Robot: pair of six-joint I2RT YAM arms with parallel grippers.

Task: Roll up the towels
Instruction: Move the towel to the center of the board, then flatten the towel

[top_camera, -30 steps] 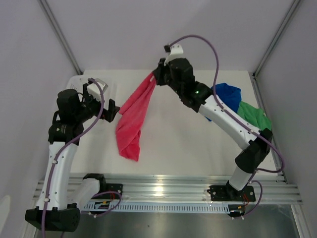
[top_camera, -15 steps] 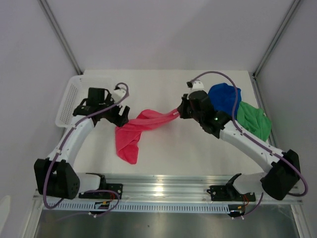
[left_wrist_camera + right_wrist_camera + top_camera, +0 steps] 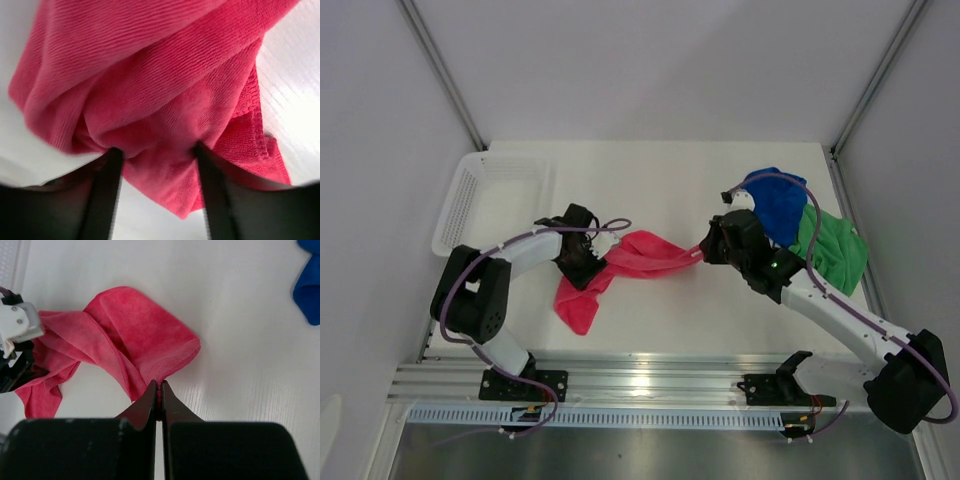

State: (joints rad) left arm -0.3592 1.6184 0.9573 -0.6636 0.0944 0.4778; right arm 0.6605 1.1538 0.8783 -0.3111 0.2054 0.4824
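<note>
The white counter (image 3: 660, 190) carries four things. A white mesh basket (image 3: 455, 215) sits in the upper left of the frame. A pink-red towel (image 3: 645, 255) lies bunched and twisted left of centre. A blue towel (image 3: 775, 200) lies crumpled in the upper right, with a green towel (image 3: 835, 250) touching its lower right side.

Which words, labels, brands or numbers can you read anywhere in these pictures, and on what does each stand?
None can be read: the pink-red towel, blue towel, green towel and white basket show no writing in any view.
</note>
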